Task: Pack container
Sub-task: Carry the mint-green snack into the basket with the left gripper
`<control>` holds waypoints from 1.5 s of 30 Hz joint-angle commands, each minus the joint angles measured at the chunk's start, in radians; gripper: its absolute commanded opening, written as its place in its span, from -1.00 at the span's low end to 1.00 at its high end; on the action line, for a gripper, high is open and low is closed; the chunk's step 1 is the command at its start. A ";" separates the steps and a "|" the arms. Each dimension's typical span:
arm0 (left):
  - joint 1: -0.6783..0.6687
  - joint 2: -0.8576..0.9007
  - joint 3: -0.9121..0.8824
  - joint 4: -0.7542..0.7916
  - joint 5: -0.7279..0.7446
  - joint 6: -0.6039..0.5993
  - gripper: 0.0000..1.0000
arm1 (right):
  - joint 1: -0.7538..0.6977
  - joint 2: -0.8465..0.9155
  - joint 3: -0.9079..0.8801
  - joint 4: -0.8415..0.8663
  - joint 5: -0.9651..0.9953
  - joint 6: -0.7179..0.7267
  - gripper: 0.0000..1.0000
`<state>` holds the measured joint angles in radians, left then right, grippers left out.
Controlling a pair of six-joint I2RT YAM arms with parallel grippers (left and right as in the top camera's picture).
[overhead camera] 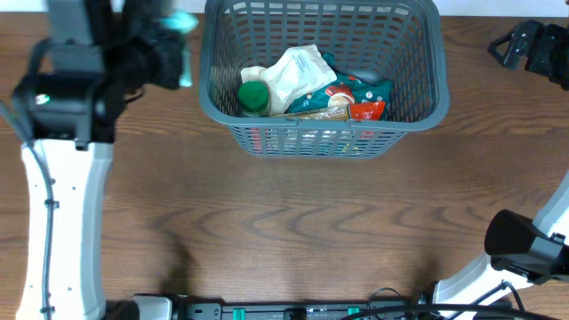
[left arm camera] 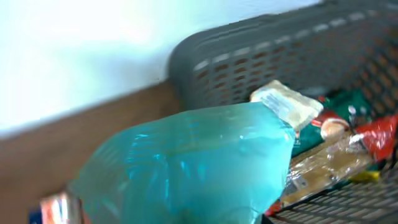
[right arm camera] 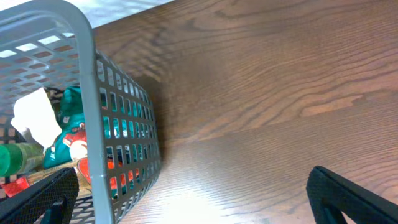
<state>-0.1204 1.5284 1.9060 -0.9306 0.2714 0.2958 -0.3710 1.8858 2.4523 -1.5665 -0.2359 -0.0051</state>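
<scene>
Grey container [overhead camera: 428, 89] already holds several packets [overhead camera: 356, 96], but your left jaws at its nine o'clock clamp a teal bag [left arm camera: 186, 168] not yet inside; right jaws stand apart.

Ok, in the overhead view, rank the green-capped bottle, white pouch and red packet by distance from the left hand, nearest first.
From the left hand, gripping a teal bag:
1. green-capped bottle, basket's left end.
2. white pouch, middle.
3. red packet, right end.
</scene>
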 commanded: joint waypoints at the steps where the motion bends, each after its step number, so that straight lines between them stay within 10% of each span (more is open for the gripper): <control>1: -0.075 0.053 0.080 0.015 -0.056 0.250 -0.89 | 0.019 -0.007 -0.001 -0.005 -0.008 -0.011 0.99; 24: -0.255 0.571 0.113 0.236 -0.056 0.496 -0.85 | 0.019 -0.007 -0.002 -0.008 -0.007 -0.011 0.99; 30: -0.255 0.639 0.113 0.227 -0.056 0.492 -0.27 | 0.019 -0.007 -0.002 -0.007 -0.007 -0.011 0.99; 32: -0.253 0.642 0.111 0.218 -0.057 0.492 0.14 | 0.019 -0.007 -0.002 -0.005 -0.007 -0.011 0.99; 34: -0.246 0.643 0.109 0.209 -0.057 0.492 0.97 | 0.019 -0.007 -0.002 -0.005 -0.007 -0.011 0.99; 45: -0.225 0.417 0.111 0.127 -0.141 0.380 0.97 | 0.017 -0.007 -0.001 0.009 0.000 -0.011 0.99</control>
<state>-0.3466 2.1078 2.0029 -0.8070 0.1898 0.7265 -0.3710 1.8858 2.4523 -1.5623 -0.2356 -0.0051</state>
